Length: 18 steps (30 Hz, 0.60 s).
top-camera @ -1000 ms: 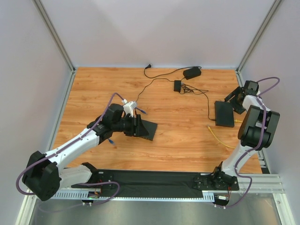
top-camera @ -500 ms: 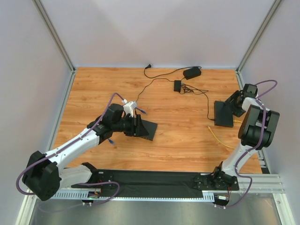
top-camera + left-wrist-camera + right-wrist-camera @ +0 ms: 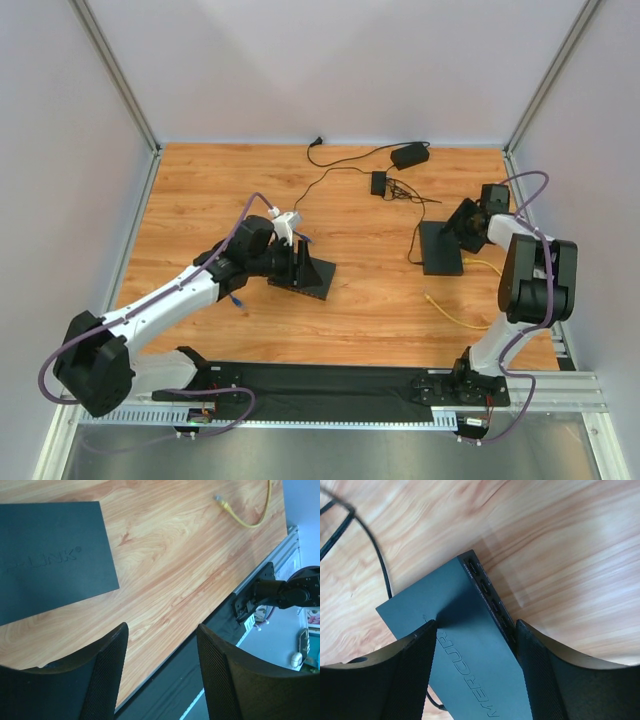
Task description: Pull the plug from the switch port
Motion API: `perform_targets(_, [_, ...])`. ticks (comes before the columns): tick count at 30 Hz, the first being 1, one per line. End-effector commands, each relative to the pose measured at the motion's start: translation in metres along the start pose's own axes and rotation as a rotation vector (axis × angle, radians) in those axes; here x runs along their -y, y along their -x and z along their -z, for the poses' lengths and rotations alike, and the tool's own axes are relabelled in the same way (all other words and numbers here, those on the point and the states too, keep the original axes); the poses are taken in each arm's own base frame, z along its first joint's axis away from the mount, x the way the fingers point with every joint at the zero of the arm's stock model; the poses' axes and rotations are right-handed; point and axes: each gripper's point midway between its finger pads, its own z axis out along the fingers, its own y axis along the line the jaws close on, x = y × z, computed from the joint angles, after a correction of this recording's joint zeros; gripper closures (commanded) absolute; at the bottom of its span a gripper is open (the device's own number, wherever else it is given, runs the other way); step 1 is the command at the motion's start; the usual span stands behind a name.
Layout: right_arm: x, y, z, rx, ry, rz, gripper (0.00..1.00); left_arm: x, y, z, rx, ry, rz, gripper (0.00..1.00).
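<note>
On the light wooden table [image 3: 380,300], a squarish flat black slab [image 3: 318,282] lies at 9 o'clock of centre and the oblong black switch [image 3: 440,250] at 3 o'clock. The left gripper [image 3: 161,627] is beside the slab, jaws apart and empty. The right gripper [image 3: 476,622] has one finger over the switch's top and the other at one long edge. A yellow cable [image 3: 244,524] with its plug [image 3: 220,499] lies at the switch's 5 o'clock.

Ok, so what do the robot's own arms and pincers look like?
Both the left arm and right arm are white tubes with bulky black joints, each trailed by a looping purple cable. The left pincer and right pincer each have two broad black fingers with mesh-textured inner faces.
</note>
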Motion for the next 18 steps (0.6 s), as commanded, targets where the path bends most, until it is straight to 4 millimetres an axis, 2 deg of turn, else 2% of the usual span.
perform_targets(1, [-0.031,-0.022,0.009,-0.024,0.073,-0.002,0.34,0.02,0.02,-0.004,0.029,-0.018,-0.047,0.36])
perform_targets(2, [-0.031,-0.033,0.009,-0.04,0.071,-0.01,0.35,0.023,0.021,-0.007,0.025,-0.019,-0.051,0.37])
perform_targets(4, [-0.044,-0.043,0.011,-0.038,0.091,-0.051,0.35,0.024,0.02,-0.016,0.003,-0.009,-0.043,0.38])
perform_targets(5, [-0.044,-0.051,0.011,-0.052,0.094,-0.062,0.35,0.033,0.026,-0.018,0.01,-0.019,-0.052,0.39])
perform_targets(6, [-0.051,-0.054,0.014,-0.048,0.115,-0.077,0.35,0.031,0.024,-0.026,-0.01,-0.01,-0.045,0.39])
perform_targets(7, [-0.054,-0.059,0.014,-0.057,0.123,-0.12,0.35,0.038,0.03,-0.029,-0.004,-0.019,-0.048,0.39])
perform_targets(8, [-0.065,-0.065,0.018,-0.066,0.172,-0.121,0.35,0.037,0.026,-0.039,-0.031,-0.013,-0.042,0.4])
perform_targets(11, [-0.076,-0.072,0.025,-0.081,0.198,-0.151,0.36,0.046,0.036,-0.052,-0.04,-0.029,-0.031,0.42])
perform_targets(12, [-0.086,-0.076,0.03,-0.09,0.241,-0.143,0.36,0.045,0.033,-0.063,-0.064,-0.028,-0.014,0.43])
perform_targets(13, [-0.089,-0.075,0.033,-0.087,0.255,-0.147,0.36,0.052,0.041,-0.066,-0.055,-0.041,-0.017,0.46])
perform_targets(14, [-0.1,-0.083,0.039,-0.102,0.285,-0.119,0.36,0.048,0.039,-0.077,-0.073,-0.032,-0.01,0.48])
perform_targets(15, [-0.1,-0.082,0.042,-0.099,0.286,-0.111,0.36,0.052,0.038,-0.083,-0.086,-0.036,-0.013,0.5])
perform_targets(16, [-0.101,-0.078,0.045,-0.086,0.284,-0.101,0.35,0.061,0.046,-0.086,-0.08,-0.047,-0.02,0.53])
perform_targets(18, [-0.091,-0.072,0.053,-0.055,0.235,-0.047,0.34,0.061,0.044,-0.102,-0.106,-0.03,-0.024,0.53])
